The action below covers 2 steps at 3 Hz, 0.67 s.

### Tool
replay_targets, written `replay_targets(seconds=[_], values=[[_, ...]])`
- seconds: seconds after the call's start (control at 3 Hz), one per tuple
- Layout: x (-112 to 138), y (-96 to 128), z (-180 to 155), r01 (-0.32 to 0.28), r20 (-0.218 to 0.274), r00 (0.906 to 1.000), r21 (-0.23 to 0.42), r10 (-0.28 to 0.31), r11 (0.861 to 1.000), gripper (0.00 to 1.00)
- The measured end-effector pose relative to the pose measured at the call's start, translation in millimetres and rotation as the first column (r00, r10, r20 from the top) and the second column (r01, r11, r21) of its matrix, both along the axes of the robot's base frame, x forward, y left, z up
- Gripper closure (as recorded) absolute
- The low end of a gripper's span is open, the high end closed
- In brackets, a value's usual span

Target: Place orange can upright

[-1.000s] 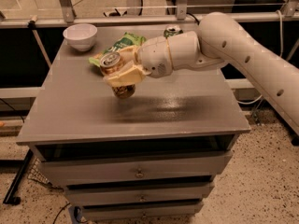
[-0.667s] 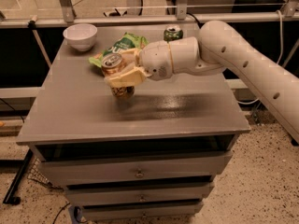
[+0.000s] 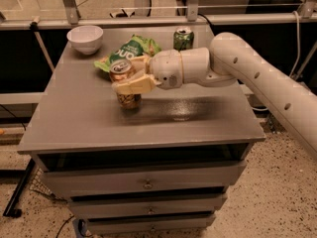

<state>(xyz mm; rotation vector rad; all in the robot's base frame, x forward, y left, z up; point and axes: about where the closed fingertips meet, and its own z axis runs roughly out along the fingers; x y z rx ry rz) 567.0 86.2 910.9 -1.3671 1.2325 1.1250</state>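
Camera view: gripper (image 3: 125, 81) is over the left half of the table (image 3: 198, 118), about midway between the back and front edges. It's pinching the orange can (image 3: 129, 101). One tan finger (image 3: 132, 85) runs across the front of the can at mid-height and the other sits behind it, so the can is clamped between them.

The can is upright with its silver top facing up and slightly toward the back-left. Its base is at or just above the tabletop; I can't tell whether it's actually in contact.

The arm (image 3: 257, 78) comes in from the right edge, and the white wrist housing lies roughly level over the centre of the table.

Other items:
- White bowl (image 3: 85, 37) at the back-left corner, well apart from the can.
- Green snack bag (image 3: 132, 48) lying flat near the back edge, just behind the can and gripper.
- Green can (image 3: 183, 38) standing upright at the back edge, right of the bag and behind the wrist.

The front edge of the table is bare. Under the top there's an open slot, then stacked drawers (image 3: 147, 184) with small knobs.
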Motion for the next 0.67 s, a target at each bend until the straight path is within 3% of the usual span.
replay_targets(seconds=[0.67], values=[[3.2,-2.6,-15.2,0.033,-0.045,0.9985,0.040,-0.031,0.999,1.00]])
